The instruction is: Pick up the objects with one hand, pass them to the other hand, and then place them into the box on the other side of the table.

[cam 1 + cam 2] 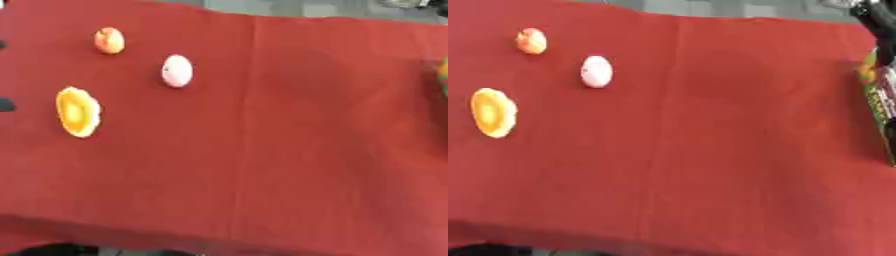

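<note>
Objects: three small things lie on the left part of the red-cloth-covered desk: a flat yellow-and-orange piece like a halved fruit, a pale pink egg-shaped object, and a small round orange-and-yellow object farthest back.
Spacing: all three lie apart from one another, none touching.
Long axes: the yellow-and-orange piece and the pink egg both run roughly near-to-far on the desk.
Box: a multicoloured box edge shows at the far right border, well apart from the three objects, with the bare middle of the cloth between.
Left hand: only dark slivers show at the left border, possibly part of it; I cannot tell how its fingers stand.
Right hand: a dark arm part comes in at the upper right corner above the box; the hand itself shows only in part, its dark fingers by the box.
Deciding relation: the objects lie on the left, so the left arm looks the nearer for the pick, and the yellow-and-orange piece lies closest to the left border.
Stage, as judged: nothing is held; all three objects are yet to be picked, passed and boxed.
</note>
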Available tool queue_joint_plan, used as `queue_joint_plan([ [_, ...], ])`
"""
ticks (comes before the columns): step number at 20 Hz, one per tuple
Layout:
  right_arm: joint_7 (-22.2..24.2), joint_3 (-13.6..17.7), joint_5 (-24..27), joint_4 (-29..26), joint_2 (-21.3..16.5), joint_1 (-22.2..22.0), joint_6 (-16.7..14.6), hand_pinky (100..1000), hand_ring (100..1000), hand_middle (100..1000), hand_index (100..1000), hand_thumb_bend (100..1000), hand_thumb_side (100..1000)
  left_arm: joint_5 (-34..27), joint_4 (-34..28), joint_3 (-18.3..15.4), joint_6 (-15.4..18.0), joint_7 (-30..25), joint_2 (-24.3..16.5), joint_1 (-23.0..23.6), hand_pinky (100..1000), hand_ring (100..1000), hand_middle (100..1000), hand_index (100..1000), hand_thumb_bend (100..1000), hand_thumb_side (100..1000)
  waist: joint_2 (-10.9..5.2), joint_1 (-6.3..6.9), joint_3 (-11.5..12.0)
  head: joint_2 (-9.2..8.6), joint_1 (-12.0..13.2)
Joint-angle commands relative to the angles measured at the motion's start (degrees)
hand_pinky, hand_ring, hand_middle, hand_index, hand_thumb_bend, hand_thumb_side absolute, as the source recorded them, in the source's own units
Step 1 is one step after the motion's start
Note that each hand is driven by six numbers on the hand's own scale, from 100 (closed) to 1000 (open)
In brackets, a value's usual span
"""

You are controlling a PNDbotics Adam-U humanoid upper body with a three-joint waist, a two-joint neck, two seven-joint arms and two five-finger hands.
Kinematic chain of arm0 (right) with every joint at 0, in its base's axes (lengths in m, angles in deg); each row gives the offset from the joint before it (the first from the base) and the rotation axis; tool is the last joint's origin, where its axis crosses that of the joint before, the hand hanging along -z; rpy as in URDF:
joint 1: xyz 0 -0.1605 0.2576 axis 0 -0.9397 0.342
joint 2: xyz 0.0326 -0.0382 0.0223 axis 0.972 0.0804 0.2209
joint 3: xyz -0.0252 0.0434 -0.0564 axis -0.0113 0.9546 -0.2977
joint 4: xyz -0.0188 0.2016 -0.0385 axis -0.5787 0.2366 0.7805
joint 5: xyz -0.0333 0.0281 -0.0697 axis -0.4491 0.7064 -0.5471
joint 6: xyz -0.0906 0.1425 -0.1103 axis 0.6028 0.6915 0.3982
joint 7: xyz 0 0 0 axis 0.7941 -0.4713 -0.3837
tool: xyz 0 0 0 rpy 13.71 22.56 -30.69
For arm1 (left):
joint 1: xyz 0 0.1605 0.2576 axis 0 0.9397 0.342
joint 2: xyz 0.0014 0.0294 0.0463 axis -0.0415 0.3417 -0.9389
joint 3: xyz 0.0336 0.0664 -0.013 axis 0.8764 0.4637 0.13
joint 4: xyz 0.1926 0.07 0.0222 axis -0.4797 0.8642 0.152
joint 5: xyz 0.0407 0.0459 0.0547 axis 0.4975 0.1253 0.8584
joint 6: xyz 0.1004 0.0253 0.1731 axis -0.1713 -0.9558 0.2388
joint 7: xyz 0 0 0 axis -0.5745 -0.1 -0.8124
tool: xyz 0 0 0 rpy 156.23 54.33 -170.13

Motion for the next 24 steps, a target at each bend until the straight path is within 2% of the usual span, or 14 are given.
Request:
queue_joint_plan([
  [1,0.42,0.14,-0.43,-0.97,-2.1,0.68,-0.08,787,768,733,781,497,446,3.17,1.46,0.48,0.99,-4.36,-2.5,-0.65,858,882,818,864,640,223,-1.89,0.92,-0.22,0.35,0.34],
  [10,1.09,-0.56,-0.71,-0.85,-1.29,1.02,0.13,787,764,729,780,499,445,-0.5,8.37,3.93,1.43,-10.38,1.1,-4.8,860,879,809,878,589,221,-1.87,1.09,-0.45,0.35,0.46],
  [12,1.23,-0.7,-0.81,-0.83,-1.11,1.18,0.18,787,762,724,780,512,416,-0.58,10.18,4.63,1.28,-10.6,2.38,-6.17,859,878,809,889,583,230,-1.84,1.16,-0.47,0.35,0.54],
  [13,1.34,-0.79,-0.84,-0.82,-0.99,1.25,0.21,788,761,723,780,499,445,-0.52,10.98,5.01,1.24,-10.63,2.98,-6.72,859,878,810,890,590,247,-1.81,1.16,-0.54,0.35,0.57],
  [24,2.18,-1.25,-1.16,-0.47,-0.35,1.54,0.33,789,758,719,780,501,446,-0.86,14.64,7.06,1.2,-10.25,7.12,-10.64,856,875,807,890,607,260,-1.6,1.16,-0.72,0.35,-0.89],
])
